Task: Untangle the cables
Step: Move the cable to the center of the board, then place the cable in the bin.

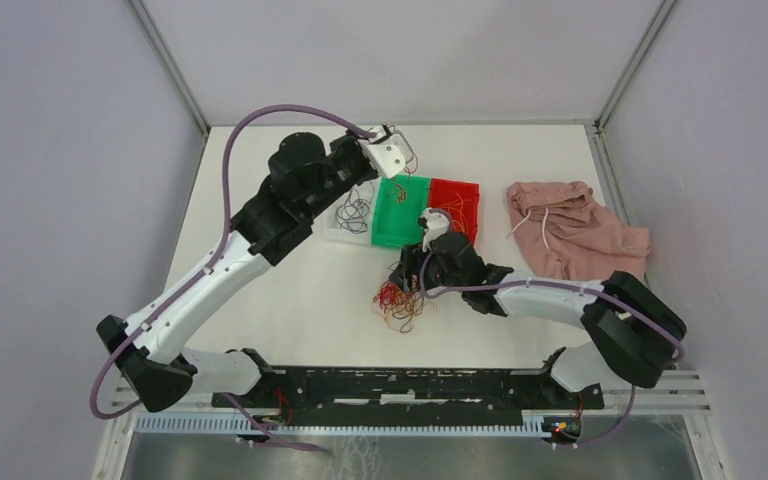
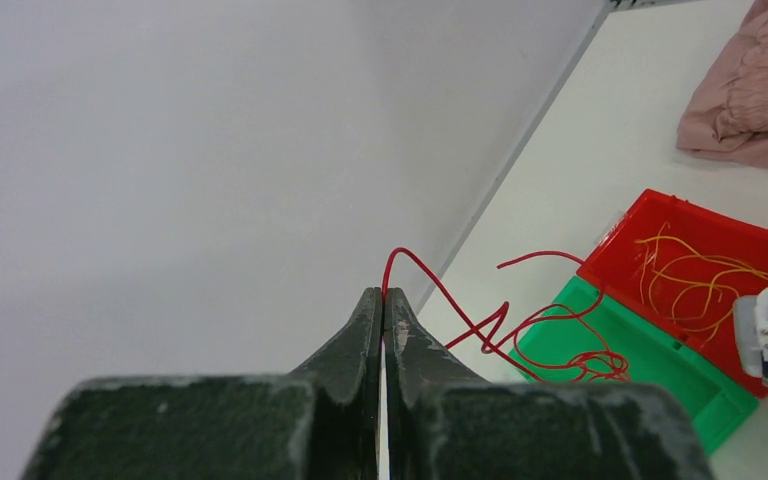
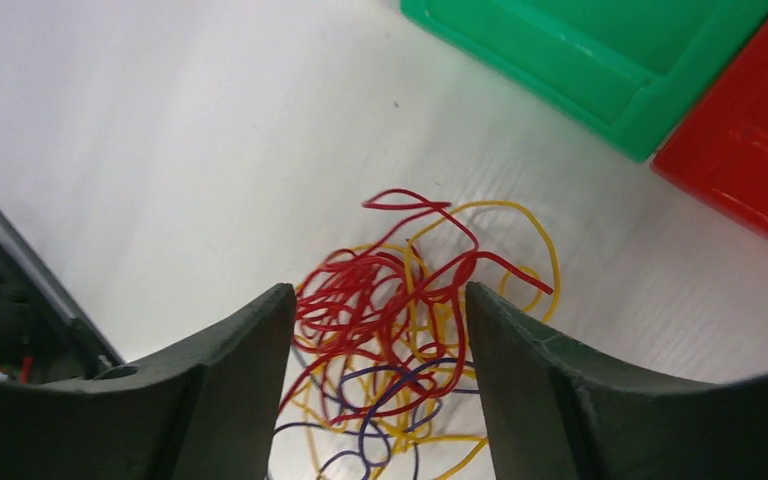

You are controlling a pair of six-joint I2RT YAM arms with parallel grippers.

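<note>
One white worktop [image 1: 290, 310] is seen, with two arms bolted at its near edge. The left arm [image 1: 280, 215] is stretched toward the far-left corner of the green bin [image 1: 400, 215], and the left jaws are pressed shut on one red cable [image 2: 430, 278] trailing down into that bin. The right arm [image 1: 550, 298] is folded leftward, its wrist low just in front of the green bin. The right jaws are spread apart over one clump of tangled cables [image 3: 390, 340], red, yellow and purple, lying on the worktop. One pink cloth [image 1: 575, 230] is laid well right of the green bin. Three bins are counted: the green one, a red bin [image 1: 460, 200] touching its right side, and a pale tray [image 1: 345, 232] at its left. Yellow cables [image 2: 700, 275] are seen in the red bin and purple ones [image 1: 352, 212] in the tray. The strands cannot be counted.
</note>
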